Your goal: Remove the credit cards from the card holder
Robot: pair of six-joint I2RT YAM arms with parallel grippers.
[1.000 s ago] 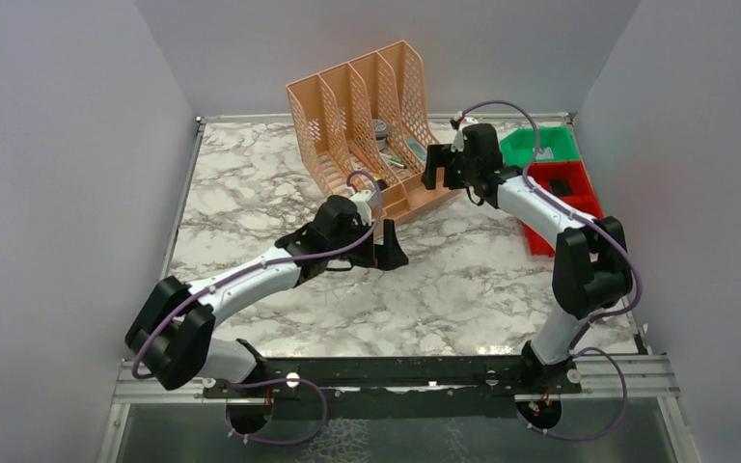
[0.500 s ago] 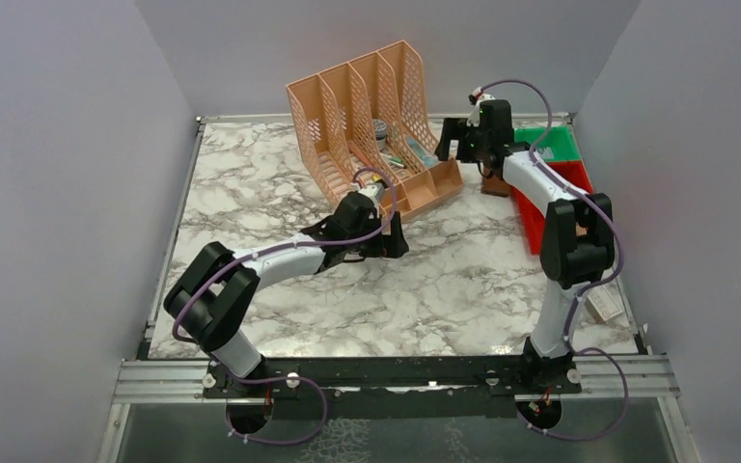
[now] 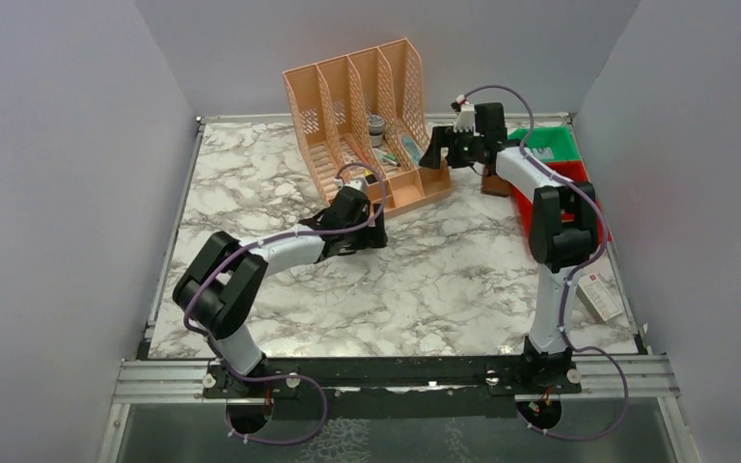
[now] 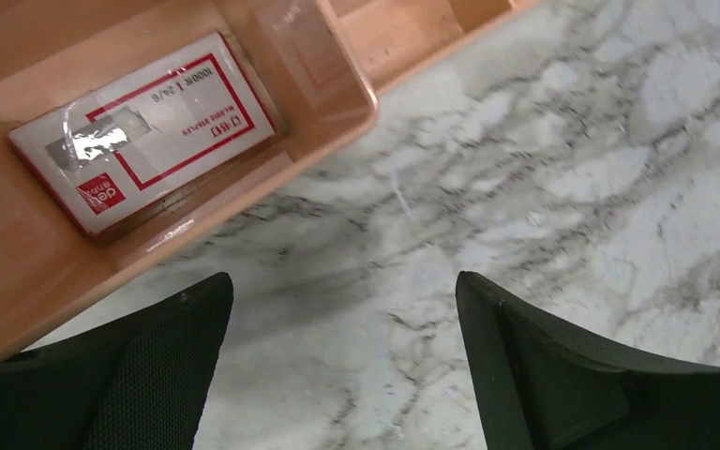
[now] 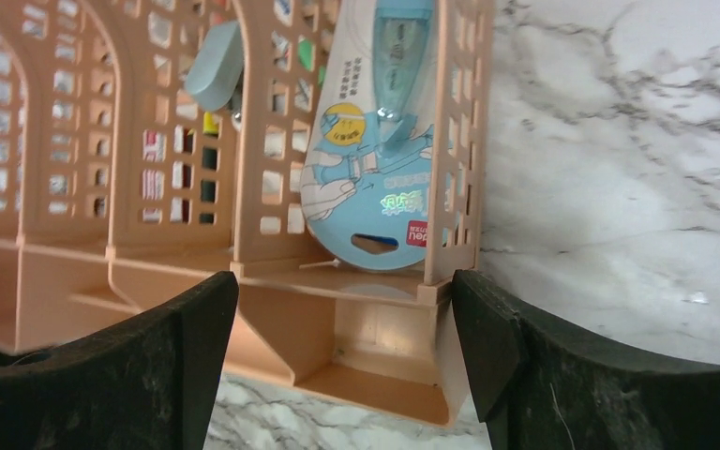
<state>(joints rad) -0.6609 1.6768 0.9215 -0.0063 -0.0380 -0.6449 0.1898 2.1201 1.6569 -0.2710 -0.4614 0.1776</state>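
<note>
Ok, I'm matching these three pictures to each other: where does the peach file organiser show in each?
Top external: peach file organiser, back centre of the marble tabletop.
Left wrist: its front tray, upper left, holding a red-and-white box.
Right wrist: its perforated dividers, left and centre.
Shared landmark: the marble tabletop.

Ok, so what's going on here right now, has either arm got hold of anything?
Neither arm holds anything. Both grippers are open at the peach file organiser. The left gripper hovers over the marble table by the organiser's front edge, near a red-and-white box in a compartment. The right gripper faces the organiser's right side, where a blue packet stands. The card holder, a small brown item, lies beside the red bin, untouched, and no credit cards are in view.
</note>
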